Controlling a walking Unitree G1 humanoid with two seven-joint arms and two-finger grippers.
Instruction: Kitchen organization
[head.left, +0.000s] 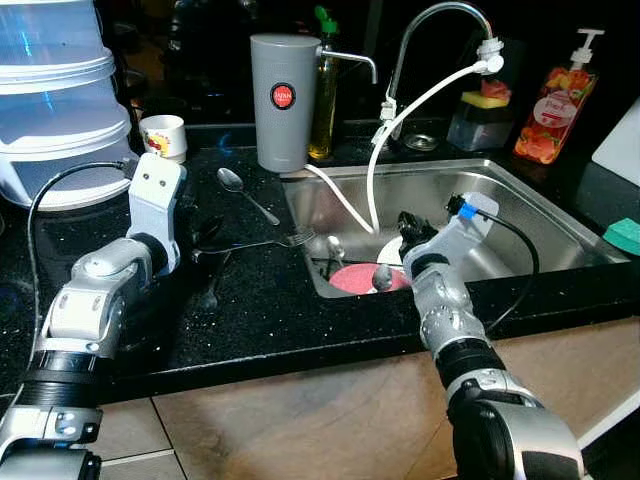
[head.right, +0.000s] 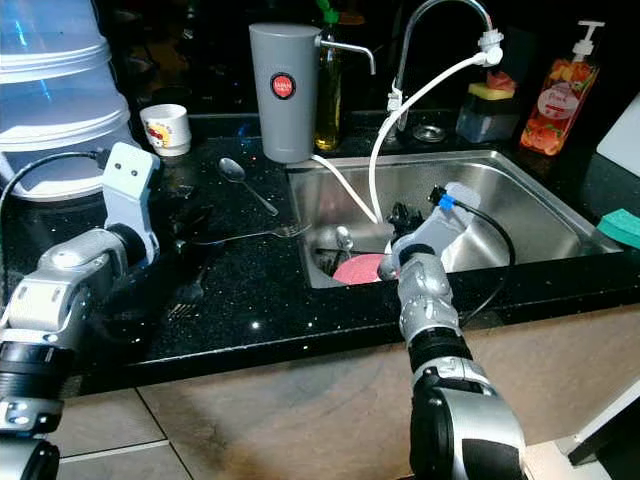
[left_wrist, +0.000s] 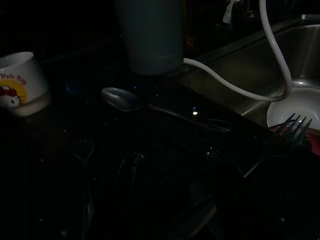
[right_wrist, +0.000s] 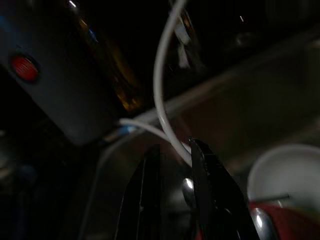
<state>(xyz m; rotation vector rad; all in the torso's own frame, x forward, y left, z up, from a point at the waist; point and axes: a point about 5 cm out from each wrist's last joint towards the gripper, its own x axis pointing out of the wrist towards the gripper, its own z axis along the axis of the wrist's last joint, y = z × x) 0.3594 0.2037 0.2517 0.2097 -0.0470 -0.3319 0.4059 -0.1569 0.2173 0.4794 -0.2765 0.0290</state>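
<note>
The right gripper (right_wrist: 172, 192), fingers slightly parted, is crossed by white hoses (head.left: 372, 175) above the sink (head.left: 540, 215); the left gripper's state cannot be told.

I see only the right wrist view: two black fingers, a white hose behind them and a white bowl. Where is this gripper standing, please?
Observer: The right gripper hangs over the sink, just above a pink plate.
Operator: Is there any cutlery outside the sink?
Observer: Yes, a fork is over the black counter, its tines reaching the sink's edge.
Operator: And where is the other arm?
Observer: The left gripper is over the counter at that fork, with a spoon lying further back; whether it is gripping the fork cannot be told.
</note>
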